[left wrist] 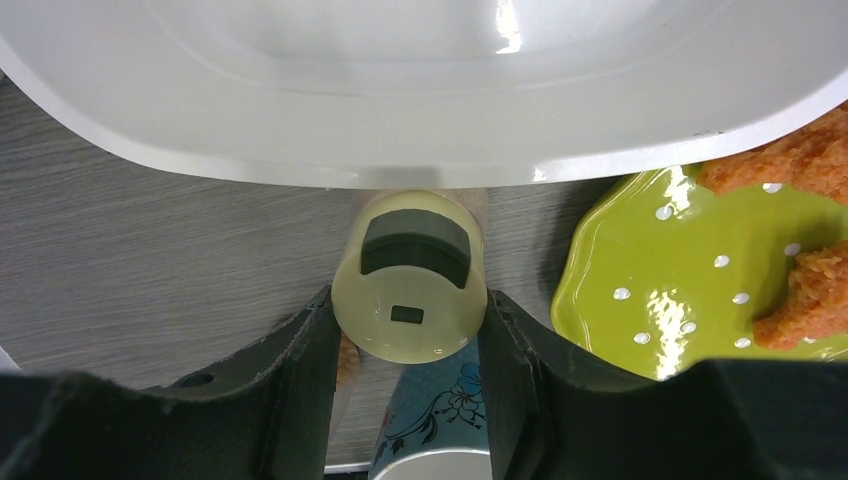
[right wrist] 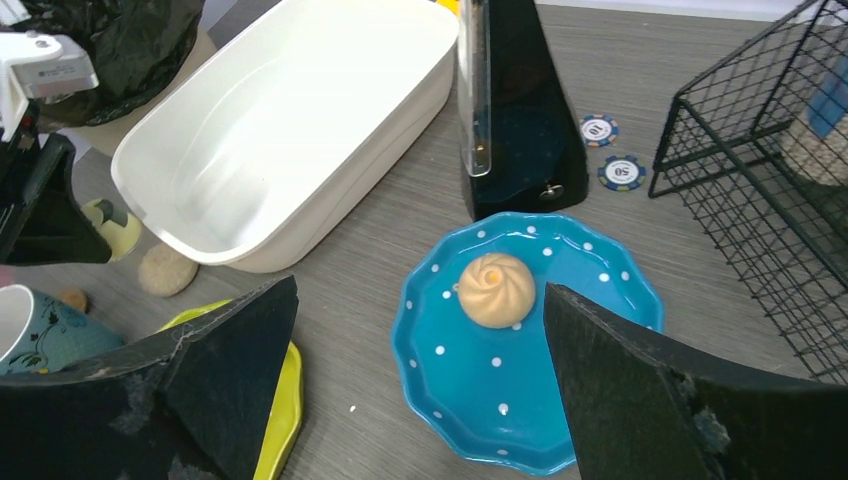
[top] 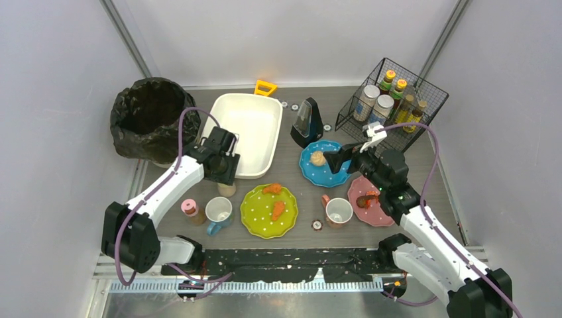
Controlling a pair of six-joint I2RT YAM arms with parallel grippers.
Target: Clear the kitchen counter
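The dark wood-grain kitchen counter (top: 306,193) carries dishes and food. My left gripper (top: 222,165) hangs at the near edge of the white tub (top: 248,132). In the left wrist view its fingers (left wrist: 300,370) press both sides of a small jar with a pale yellow-green lid (left wrist: 410,290), held beside the floral blue mug (left wrist: 450,420). My right gripper (right wrist: 420,290) stands open over the blue dotted plate (right wrist: 480,390), with a beige bun (right wrist: 497,288) on the plate between its fingertips. From above, that gripper (top: 338,159) is beside the bun (top: 318,158).
On the counter sit a green plate (top: 268,211) with fried pieces, a pink plate (top: 371,199), two mugs (top: 219,213) (top: 338,211) and a pink-lidded jar (top: 192,209). A black metronome (top: 307,122), a wire basket of bottles (top: 391,103) and a black-bagged bin (top: 149,116) stand behind.
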